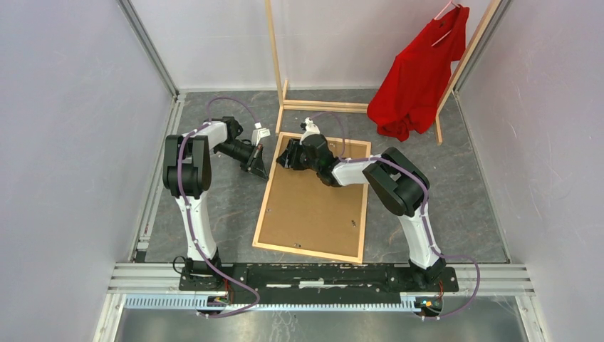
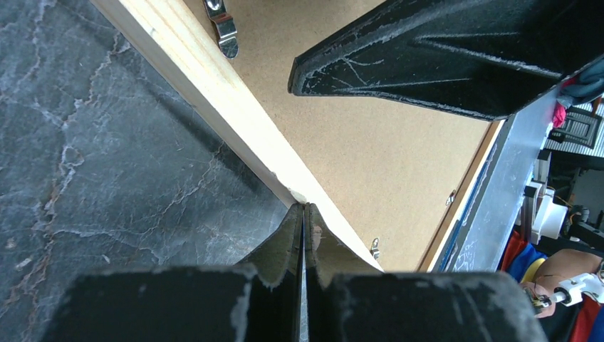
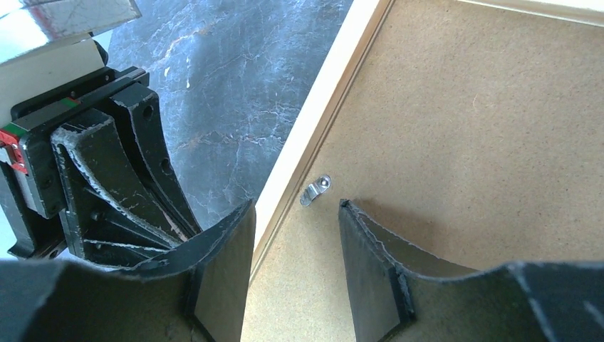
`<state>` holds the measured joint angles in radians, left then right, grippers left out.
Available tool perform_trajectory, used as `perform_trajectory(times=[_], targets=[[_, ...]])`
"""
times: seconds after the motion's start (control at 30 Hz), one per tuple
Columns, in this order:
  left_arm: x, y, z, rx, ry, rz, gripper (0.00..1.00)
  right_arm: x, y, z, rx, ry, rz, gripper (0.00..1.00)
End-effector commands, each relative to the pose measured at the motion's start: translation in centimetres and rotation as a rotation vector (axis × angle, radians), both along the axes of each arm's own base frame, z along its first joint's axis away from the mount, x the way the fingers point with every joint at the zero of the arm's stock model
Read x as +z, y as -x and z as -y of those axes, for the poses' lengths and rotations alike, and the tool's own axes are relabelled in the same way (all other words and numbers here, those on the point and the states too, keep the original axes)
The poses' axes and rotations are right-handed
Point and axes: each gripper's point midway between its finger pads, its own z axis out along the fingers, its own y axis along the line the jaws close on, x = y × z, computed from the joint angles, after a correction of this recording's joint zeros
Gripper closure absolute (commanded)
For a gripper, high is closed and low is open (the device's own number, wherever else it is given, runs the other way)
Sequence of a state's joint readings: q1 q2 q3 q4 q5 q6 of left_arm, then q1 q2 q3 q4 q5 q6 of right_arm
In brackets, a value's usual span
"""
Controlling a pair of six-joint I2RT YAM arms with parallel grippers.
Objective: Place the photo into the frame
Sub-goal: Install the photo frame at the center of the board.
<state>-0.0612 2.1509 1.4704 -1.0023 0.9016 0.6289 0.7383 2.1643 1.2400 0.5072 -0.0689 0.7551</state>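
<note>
Left gripper (image 2: 304, 208): fingers pressed together, nothing seen between them. The tips sit at the outer edge of the frame (image 2: 206, 85), on its light wood rail (the rail edge shows a small chipped spot right at the tips). I cannot tell whether they press on the wood or only meet it. To the left of the fingers is dark marbled table (image 2: 107, 142). To their right and ahead is the brown board (image 2: 356, 135) lying inside the frame. A metal clip (image 2: 222, 28) sits on the board by the rail, far ahead of the tips.

Right gripper (image 3: 295, 206): jaws spread about halfway, holding nothing. Its left finger is over the rail and its right finger over the board. The same clip (image 3: 315, 190) lies just ahead of the gap between the tips, at the seam of rail and board. The left gripper's black body stands just to the left, beyond the rail. It carries a small red-and-green part, and any marking on it is too small to read.

Overhead view: the frame (image 1: 265, 206) lies flat on the table (image 1: 214, 206), back side up, with the board (image 1: 313, 206) filling it. Both grippers work at its far left corner. The left gripper (image 1: 258, 169) is outside the rail and the right gripper (image 1: 283, 160) is inside it. They are close to each other but apart.

Photo: no view shows it, and I cannot tell whether it lies under the board.

Far beyond both hands stands a wooden rack (image 1: 274, 50), with a red shirt (image 1: 420, 71) on a hanger.
</note>
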Motion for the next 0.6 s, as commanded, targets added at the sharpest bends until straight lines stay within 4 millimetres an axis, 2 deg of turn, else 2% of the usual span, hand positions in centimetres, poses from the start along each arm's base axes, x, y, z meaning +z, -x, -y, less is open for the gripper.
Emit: perform_trajectory(times=[0.0,0.57], targets=[[-0.5,1.6,0.4,-0.066,-0.005,-0.009,0.94,-2.6,1.8,-0.2,0.031,0.061,-0.069,0.46],[-0.3,1.3,0.3,-0.066,-0.011,0.003,0.94,-2.9,2.0,-1.7,0.041,0.036,-0.096,0.46]])
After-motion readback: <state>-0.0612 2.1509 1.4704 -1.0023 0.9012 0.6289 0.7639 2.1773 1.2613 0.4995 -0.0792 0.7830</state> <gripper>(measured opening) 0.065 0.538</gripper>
